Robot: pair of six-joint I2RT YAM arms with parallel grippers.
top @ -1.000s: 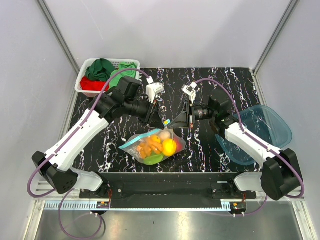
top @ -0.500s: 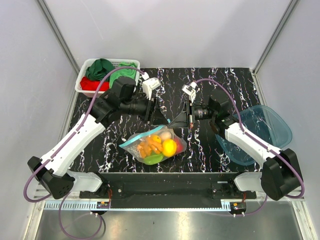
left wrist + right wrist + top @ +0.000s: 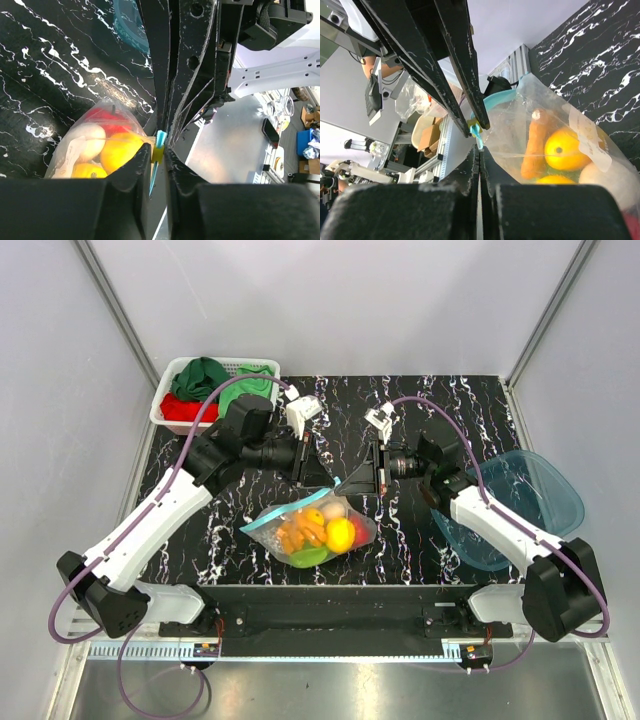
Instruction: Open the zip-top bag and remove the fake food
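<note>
Blue zip strip point(image 3: 160, 136) of the zip-top bag point(image 3: 310, 530) on the surface point(image 3: 420, 420) is pinched by the left fingers point(image 3: 130, 175). The right fingers point(image 3: 492, 170) are shut on its edge. Pull apart slowly, so the fake food point(image 3: 338, 534) stays put.

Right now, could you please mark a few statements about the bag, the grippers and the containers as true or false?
1. The fake food lies inside the zip-top bag. True.
2. The teal tub touches the white basket. False: the tub lies at the right edge and the basket at the back left, well apart.
3. The left gripper and the right gripper both pinch the bag's blue zip strip. True.
4. The basket holds fake food. False: it holds red and green cloths.
</note>
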